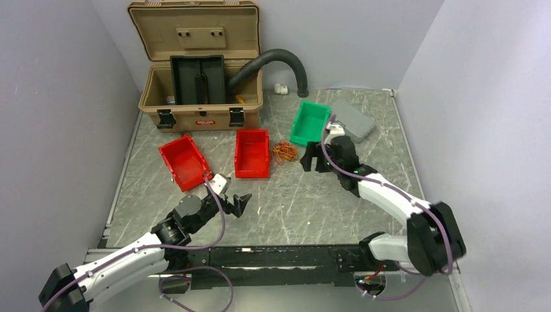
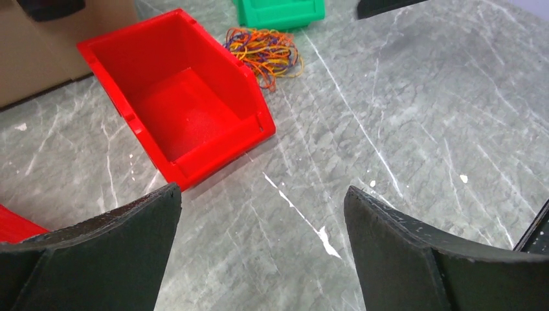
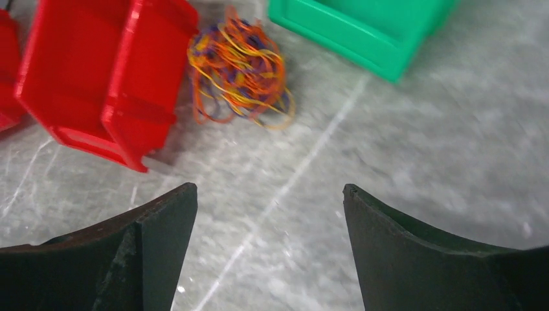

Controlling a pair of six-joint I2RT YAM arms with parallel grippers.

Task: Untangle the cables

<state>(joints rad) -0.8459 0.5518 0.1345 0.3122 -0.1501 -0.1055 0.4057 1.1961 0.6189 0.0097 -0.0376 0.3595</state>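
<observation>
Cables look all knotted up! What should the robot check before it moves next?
1. Is the right gripper open and empty: ok.
2. Is the left gripper open and empty: ok.
3. Are the cables in plain view with nothing on top: ok.
4. Is there bare table between the right gripper and the cables: ok.
5. Are the cables clear of the red bin: cannot tell, the clump lies right beside it.
6. Are the strands separated: not ok, they are one tangled clump.

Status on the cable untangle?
Left gripper open, empty. Right gripper open, empty. Cables one tangled clump between red bin and green bin, untouched. Path clear.
</observation>
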